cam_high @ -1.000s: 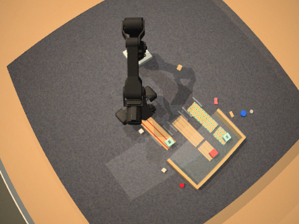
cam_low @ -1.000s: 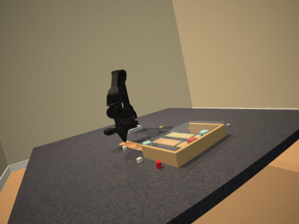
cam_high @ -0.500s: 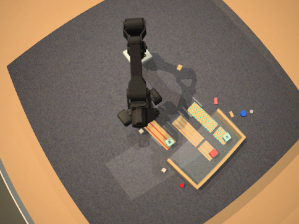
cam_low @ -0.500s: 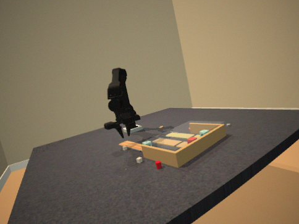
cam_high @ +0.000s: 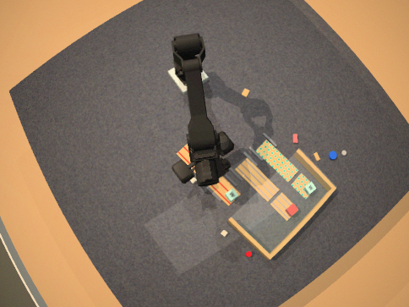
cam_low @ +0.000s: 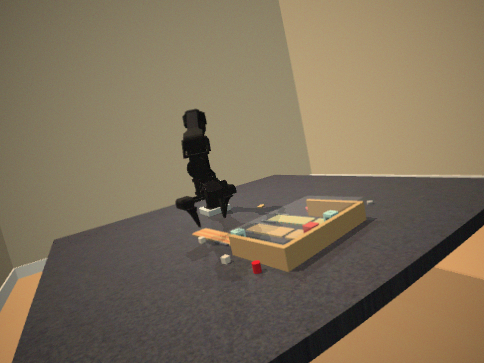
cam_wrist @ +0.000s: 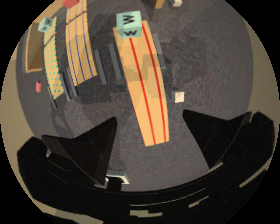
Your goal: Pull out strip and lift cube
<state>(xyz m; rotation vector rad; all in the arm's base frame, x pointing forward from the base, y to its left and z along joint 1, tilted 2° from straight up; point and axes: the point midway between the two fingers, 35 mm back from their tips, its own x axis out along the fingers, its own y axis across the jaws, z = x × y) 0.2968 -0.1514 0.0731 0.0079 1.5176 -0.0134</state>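
Hand: the black two-fingered gripper (cam_high: 207,171) (cam_low: 212,222) (cam_wrist: 150,116) stands wide, nothing between its fingers, above the near end of the red-lined strip.
Red-lined strip: the flat orange strip with red lines (cam_high: 222,186) (cam_low: 211,235) (cam_wrist: 145,85) runs in one piece from below the hand outward; it appears to be the one wanted.
Labelled cube: the pale mint cube marked W (cam_high: 231,195) (cam_low: 238,232) (cam_wrist: 129,25) sits on that strip's far end, beyond the fingertips.
Other strips: the dotted yellow strip with teal spots (cam_high: 276,161) (cam_wrist: 53,70) and the tan strip with thin grey-blue lines (cam_high: 255,179) (cam_low: 270,229) (cam_wrist: 80,47) lie off to one side of the hand, each split by a gap.
Tray: the wooden-walled tray (cam_high: 304,225) (cam_low: 320,235) (cam_wrist: 33,50) lies farther out from the hand.
Done: the right strip looks drawn out far enough to expose its cube; the split strips look left alone.
Left: carry the open hand outward over the cube, lower, close and raise it; the cube is not yet gripped.
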